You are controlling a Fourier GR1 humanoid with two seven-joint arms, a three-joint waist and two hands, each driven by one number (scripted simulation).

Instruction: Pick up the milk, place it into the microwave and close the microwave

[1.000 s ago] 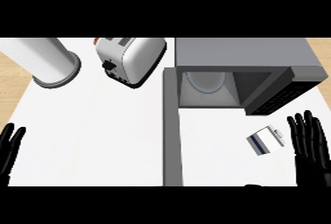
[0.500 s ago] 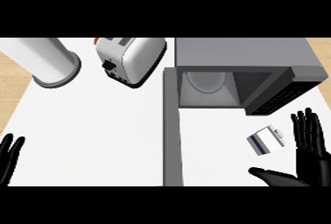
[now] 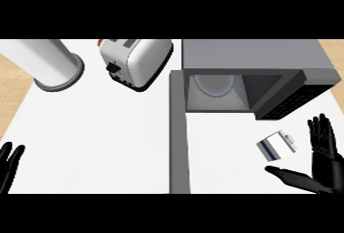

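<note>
The milk (image 3: 277,146), a small white carton with a blue stripe, lies on the white counter at the right, in front of the microwave. The grey microwave (image 3: 255,57) stands at the back right with its door (image 3: 290,95) swung open to the left; a white turntable plate (image 3: 215,85) shows inside. My right hand (image 3: 322,157) is open just right of the carton, fingers straight up and thumb stretched out below it, not touching it. My left hand (image 3: 9,164) shows at the lower left edge, open and resting.
A white toaster (image 3: 133,60) stands at the back centre, left of the microwave. A tall white cylinder (image 3: 50,63) stands at the back left. The grey strip (image 3: 178,145) in front of the microwave's left side is its open door.
My right hand has stayed about where it was, with the thumb now spread out below the carton. My left hand has sunk lower at the left edge.
</note>
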